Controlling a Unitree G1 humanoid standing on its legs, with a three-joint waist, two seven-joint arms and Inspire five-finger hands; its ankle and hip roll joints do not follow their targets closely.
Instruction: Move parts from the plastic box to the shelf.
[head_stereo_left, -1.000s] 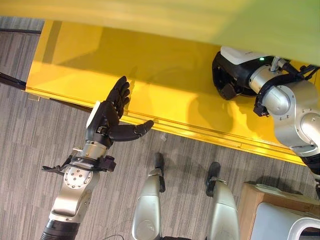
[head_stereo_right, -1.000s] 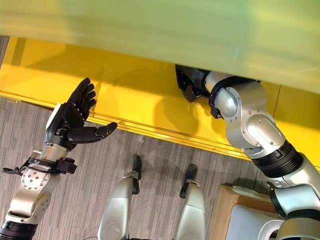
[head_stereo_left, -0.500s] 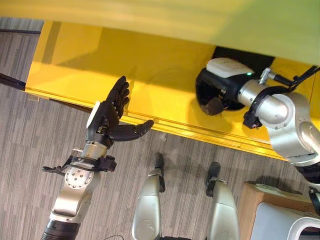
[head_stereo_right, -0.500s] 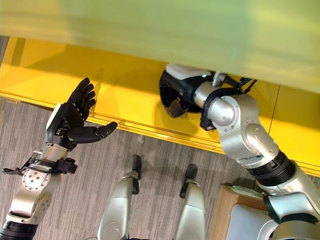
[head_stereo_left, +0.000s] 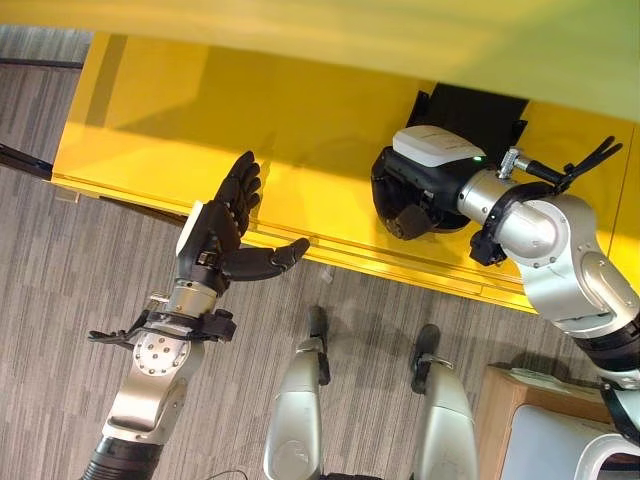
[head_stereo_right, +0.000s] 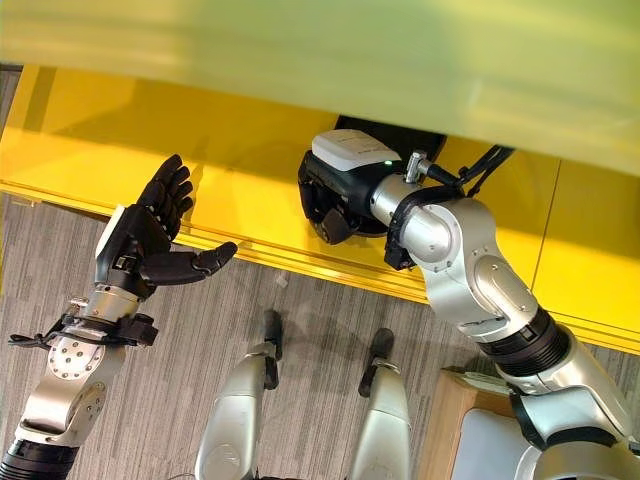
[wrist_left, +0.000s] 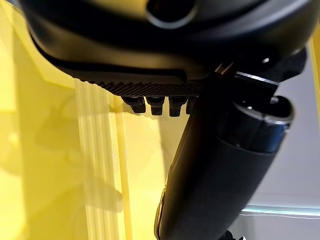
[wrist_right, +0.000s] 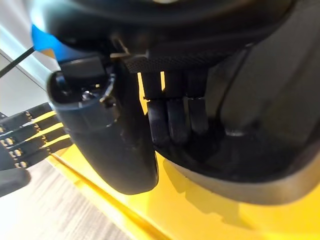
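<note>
Currently, right hand (head_stereo_left: 405, 200): fingers curled, holding a black part, above the glossy yellow shelf (head_stereo_left: 230, 130).
Part: a flat black part (head_stereo_left: 480, 105) is seen held in the right hand.
Left hand (head_stereo_left: 225, 225): spread wide, empty, at the shelf's front edge.

Shelf (head_stereo_left: 250, 120) — bright yellow across its board, with paler ridged lines along the front lip; upper board (head_stereo_left: 400, 35) a washed yellow-green. Black part (head_stereo_left: 480, 105) — a flat dark rectangle against the yellow. Floor (head_stereo_left: 60, 280) — grey, striped in fine woven lines. Left hand (head_stereo_left: 222, 235) black with a white patch on its back; right hand (head_stereo_left: 410, 195) black, likewise capped in white. Box (head_stereo_left: 505, 400) at the lower right — tan; the object (head_stereo_left: 560, 450) on it pale blue-grey with a white rim.
</note>
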